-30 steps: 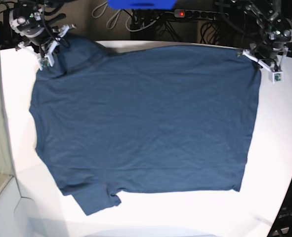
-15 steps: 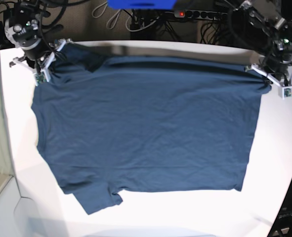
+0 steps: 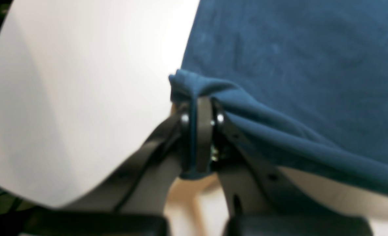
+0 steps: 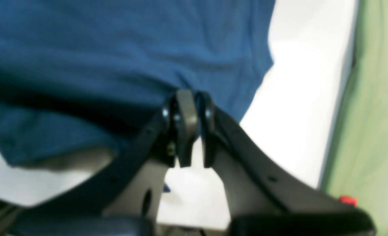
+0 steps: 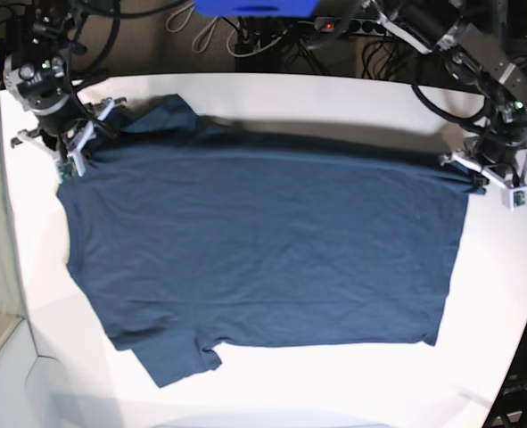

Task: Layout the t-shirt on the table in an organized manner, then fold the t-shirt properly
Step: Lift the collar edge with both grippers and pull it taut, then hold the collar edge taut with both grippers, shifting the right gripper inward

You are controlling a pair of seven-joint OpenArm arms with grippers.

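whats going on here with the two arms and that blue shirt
Both arms are handling the t-shirt on the white table. The left gripper pinches one far corner, the right gripper the other, and they hold that far edge lifted above the table. The near half lies flat; no finished fold shows.

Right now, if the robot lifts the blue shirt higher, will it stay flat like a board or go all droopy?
Probably droopy. The t-shirt bunches into folds where the left end effector pinches it, so it looks soft. Its edge sags between both grips, casting a shadow on the table. It likely weighs little.
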